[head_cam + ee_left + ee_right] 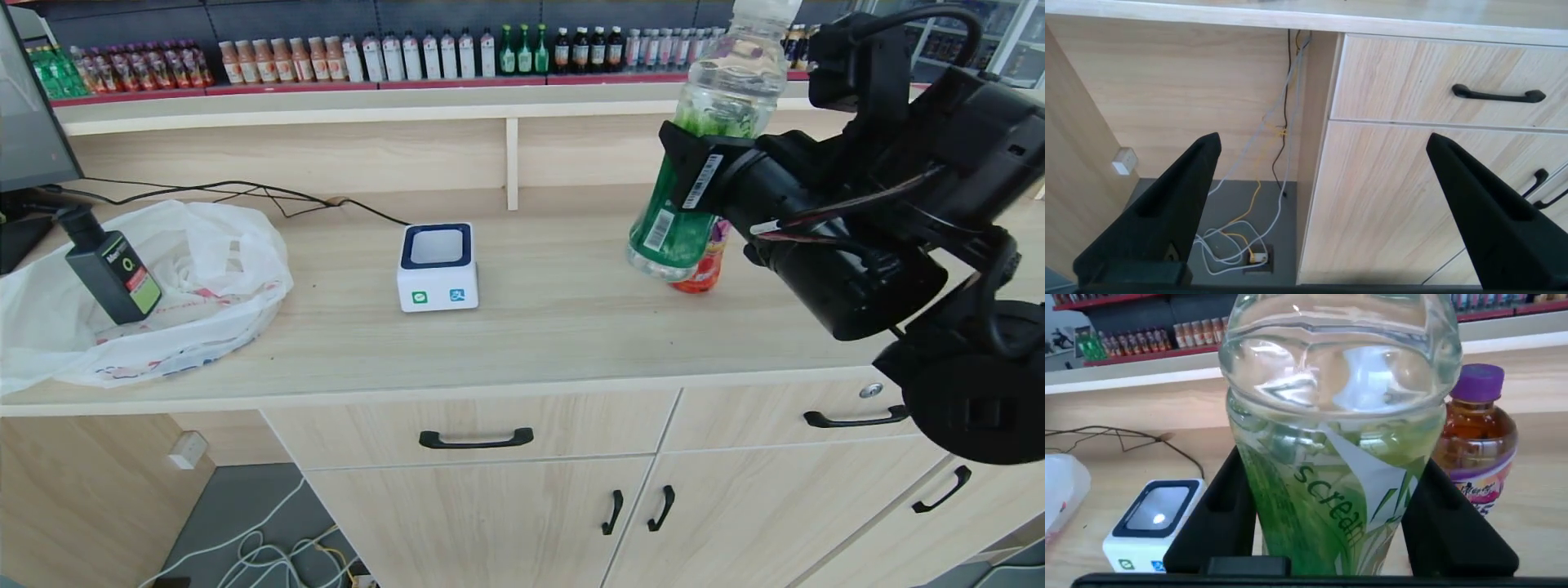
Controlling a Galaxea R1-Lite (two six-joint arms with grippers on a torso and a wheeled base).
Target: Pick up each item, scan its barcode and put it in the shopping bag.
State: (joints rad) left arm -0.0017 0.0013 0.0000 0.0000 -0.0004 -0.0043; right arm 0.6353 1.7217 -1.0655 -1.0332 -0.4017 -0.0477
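Wooden shop counter [555, 327]; right gripper [694, 173] clamped on the green-labelled clear bottle [722, 98], tilted; scanner [438, 265] to its left, shopping bag [220, 269] beyond; left gripper [1323, 212] spread apart, below countertop.

Head camera looks down over the counter [571, 327]. Right wrist camera sits close over it, sharing the scanner [1151, 518]. Left wrist camera faces the cabinet front [1404, 204].

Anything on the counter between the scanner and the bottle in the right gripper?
No. In the head view the counter between the scanner and the bottle is bare; the orange drink stands on the bottle's other side.
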